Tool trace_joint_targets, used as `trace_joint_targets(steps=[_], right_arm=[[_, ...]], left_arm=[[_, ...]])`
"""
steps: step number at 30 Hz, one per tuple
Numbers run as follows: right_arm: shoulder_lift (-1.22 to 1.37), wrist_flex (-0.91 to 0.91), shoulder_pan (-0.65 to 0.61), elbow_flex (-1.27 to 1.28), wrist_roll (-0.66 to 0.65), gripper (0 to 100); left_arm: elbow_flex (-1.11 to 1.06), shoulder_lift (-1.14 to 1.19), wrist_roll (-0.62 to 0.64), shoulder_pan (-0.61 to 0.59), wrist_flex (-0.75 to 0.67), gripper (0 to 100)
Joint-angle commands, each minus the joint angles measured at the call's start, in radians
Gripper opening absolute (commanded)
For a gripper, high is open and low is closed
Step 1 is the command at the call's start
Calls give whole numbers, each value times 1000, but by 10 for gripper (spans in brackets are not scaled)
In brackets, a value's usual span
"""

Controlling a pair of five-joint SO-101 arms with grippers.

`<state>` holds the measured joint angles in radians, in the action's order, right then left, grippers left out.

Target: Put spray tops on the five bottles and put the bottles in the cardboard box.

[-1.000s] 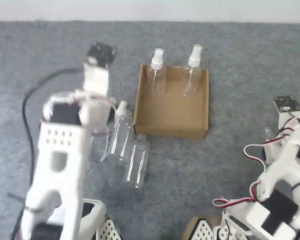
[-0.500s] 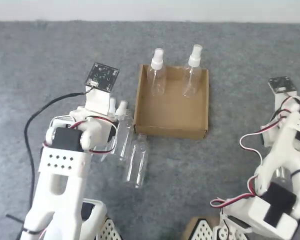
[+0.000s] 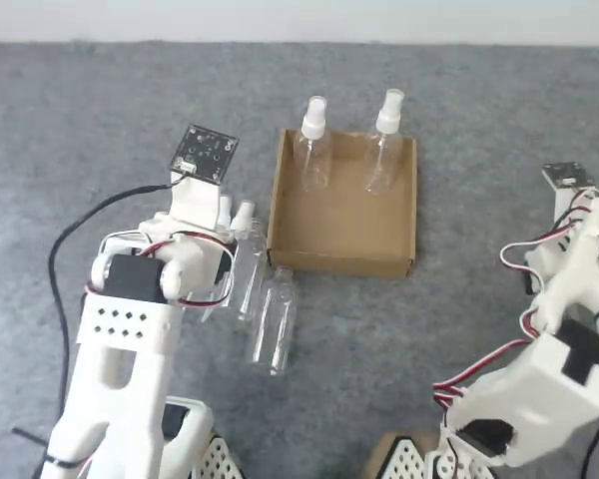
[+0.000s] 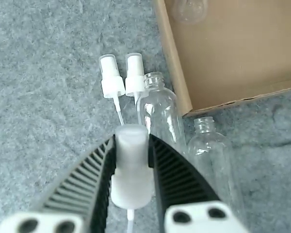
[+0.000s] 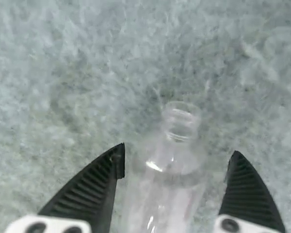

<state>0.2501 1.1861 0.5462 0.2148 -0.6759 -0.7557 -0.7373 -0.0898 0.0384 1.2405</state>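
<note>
Here the left claw (image 4: 132, 145) pinches a spray top (image 4: 132, 180), the right claw (image 5: 177, 153) gapes around a bottle (image 5: 166, 194)

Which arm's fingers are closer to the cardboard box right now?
Left. The left fingers, shut on a spray top, sit just beside the cardboard box; the right fingers straddle a bottle farther off.
</note>
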Motion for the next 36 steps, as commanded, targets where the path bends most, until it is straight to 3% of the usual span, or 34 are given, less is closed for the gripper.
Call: trace_joint_targets(steps=[1,4,10,15,22,29,36], right_arm=[[-7,10,10,-61,-11,151],[-15,10,5,-63,-11,10],[-116,41,-5,-71,-11,7],[-357,213,-130,-126,55,6],[-788,246,-522,-23,292,6],[-1076,42,-1024,238,423,6],[-1110,-306,-1236,509,499,6]], left_arm=[[5,-35,3,6,-26,13],[5,-35,3,6,-26,13],[18,-44,0,5,-28,13],[97,-106,-5,5,-25,13],[275,-253,32,5,8,13],[516,-292,183,5,5,13],[627,-292,316,-74,-114,13]])
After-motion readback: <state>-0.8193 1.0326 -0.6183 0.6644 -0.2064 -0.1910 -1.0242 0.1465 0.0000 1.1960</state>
